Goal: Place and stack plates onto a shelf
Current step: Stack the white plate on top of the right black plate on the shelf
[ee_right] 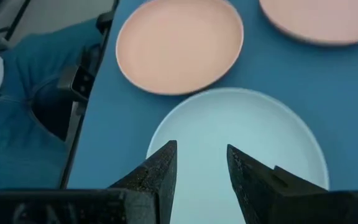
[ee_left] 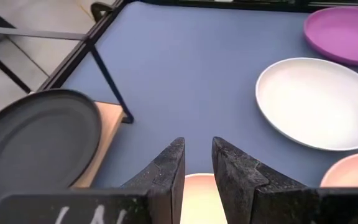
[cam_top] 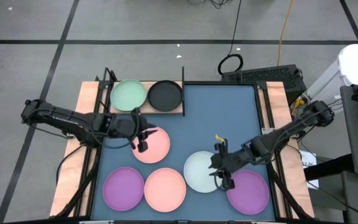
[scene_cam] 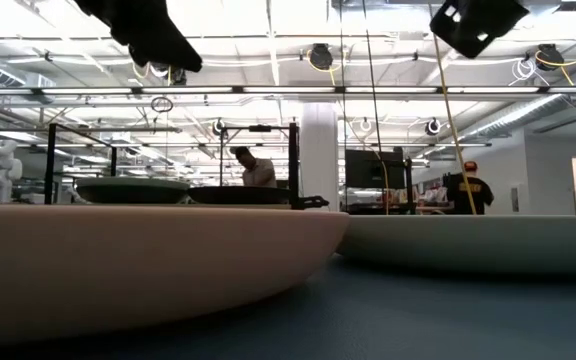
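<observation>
currently the shelf (cam_top: 143, 111) sits at the far left corner of the blue mat (cam_top: 222, 118), holding a green plate (cam_top: 128, 94) and a black plate (cam_top: 165, 95) side by side. seven plates are visible in all. on the mat lie a pink plate (cam_top: 151, 145) near the shelf, a purple plate (cam_top: 123, 188) and a second pink plate (cam_top: 165, 188) along the near edge, a white plate (cam_top: 201, 171), and a second purple plate (cam_top: 248, 191) touching it. left gripper (cam_top: 141, 138) hovers over the first pink plate's edge, fingers (ee_left: 166, 171) slightly apart, holding nothing. right gripper (cam_top: 221, 169) hovers over the white plate, fingers (ee_right: 159, 174) parted, empty.
</observation>
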`<state>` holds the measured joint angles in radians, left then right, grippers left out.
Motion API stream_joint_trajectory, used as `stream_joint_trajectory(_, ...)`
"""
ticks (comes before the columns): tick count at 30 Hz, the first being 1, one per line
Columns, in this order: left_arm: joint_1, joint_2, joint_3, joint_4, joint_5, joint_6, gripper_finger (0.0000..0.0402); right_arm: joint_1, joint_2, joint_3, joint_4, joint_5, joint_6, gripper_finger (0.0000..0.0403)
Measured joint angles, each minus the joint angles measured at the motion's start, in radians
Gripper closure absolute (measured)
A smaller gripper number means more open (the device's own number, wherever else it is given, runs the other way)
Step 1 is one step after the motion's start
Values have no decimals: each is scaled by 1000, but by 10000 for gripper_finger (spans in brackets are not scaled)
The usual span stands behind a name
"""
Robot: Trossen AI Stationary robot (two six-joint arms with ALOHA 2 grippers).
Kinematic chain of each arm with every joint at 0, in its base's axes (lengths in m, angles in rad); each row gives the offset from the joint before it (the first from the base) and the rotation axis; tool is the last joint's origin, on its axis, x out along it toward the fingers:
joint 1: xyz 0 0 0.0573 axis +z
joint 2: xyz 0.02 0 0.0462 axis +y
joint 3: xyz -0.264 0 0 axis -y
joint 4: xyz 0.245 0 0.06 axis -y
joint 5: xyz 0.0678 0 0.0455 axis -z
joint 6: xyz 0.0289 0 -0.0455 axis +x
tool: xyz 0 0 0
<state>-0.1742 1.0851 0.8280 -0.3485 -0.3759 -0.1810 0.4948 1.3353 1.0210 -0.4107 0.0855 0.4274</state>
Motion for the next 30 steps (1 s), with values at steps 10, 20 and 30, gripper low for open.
stream_joint_trajectory(10, -38, 0, 0, 1, 0, -32, 314, 163, 191, 0, 2, 41, 134, 284)
stream_joint_trajectory(20, -58, 0, 0, 2, 0, -91, 314, 222, 291, 0, 88, 42, 139, 306)
stream_joint_trajectory(30, -80, 1, 0, -16, 0, -154, 314, 214, 378, 0, 164, 46, 46, 284)
